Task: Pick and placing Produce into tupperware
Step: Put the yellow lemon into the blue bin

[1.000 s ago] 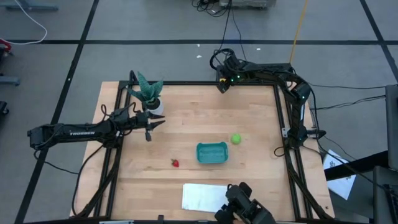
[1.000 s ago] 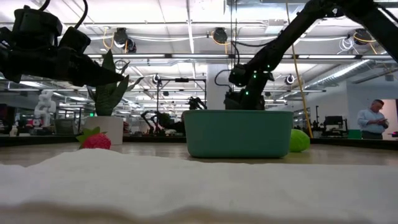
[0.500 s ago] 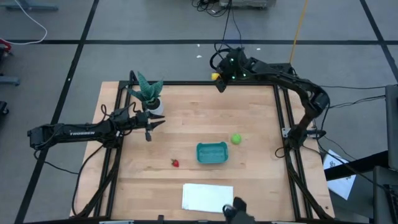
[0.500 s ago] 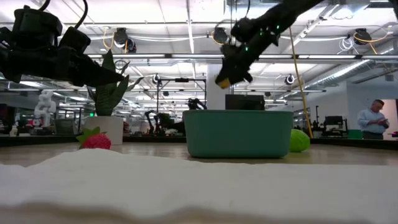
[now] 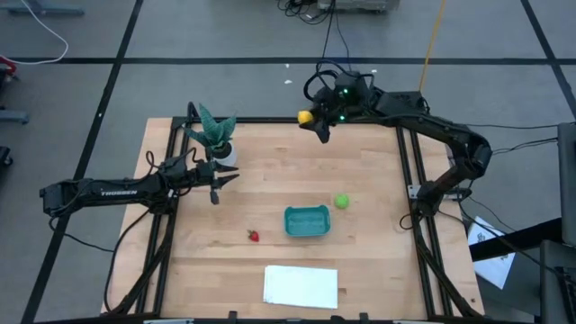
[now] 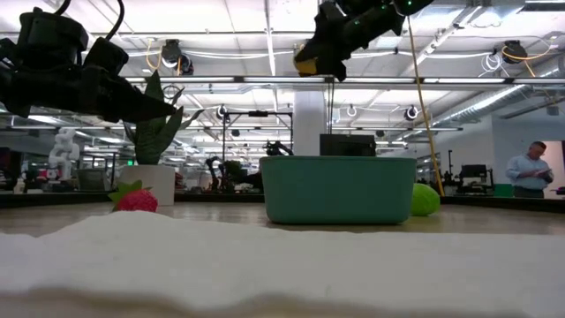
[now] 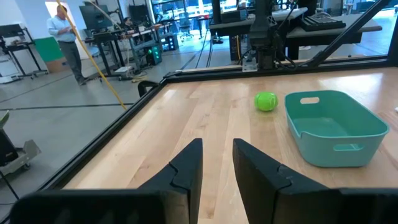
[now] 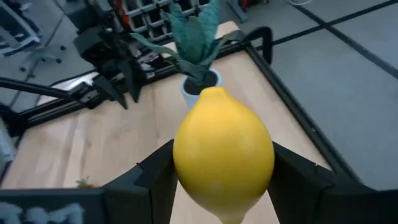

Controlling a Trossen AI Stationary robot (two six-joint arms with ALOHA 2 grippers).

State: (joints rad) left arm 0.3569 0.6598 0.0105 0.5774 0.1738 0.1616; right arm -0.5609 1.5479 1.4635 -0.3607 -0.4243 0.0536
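Wooden table [image 5: 279,171] in a black frame, open lab floor beyond; a person [image 6: 532,171] stands far off in the background. Change over the last second: the right gripper [image 5: 317,123], which sat low at the table's far edge, has risen and swung inward, and now hangs high over the far edge with the lemon [image 5: 306,116] clamped between its fingers; the right wrist view shows the lemon [image 8: 223,152] filling the gap between the jaws. Judgement: the pick is done, and the carry to the tub [image 5: 307,220] is what remains for this piece. Tub sits near the table's middle, nothing seen in it. Left gripper [image 5: 217,186] unchanged, waiting beside the potted plant [image 5: 216,137], jaws narrowly parted and holding nothing. Count: lemon 1 (in the air), green ball [image 5: 341,201] 1, just beside the tub; strawberry [image 5: 254,236] 1, near the tub's other side; tub 1; white sheet [image 5: 301,286] 1; plant 1. Placed so far: 0 of 3.
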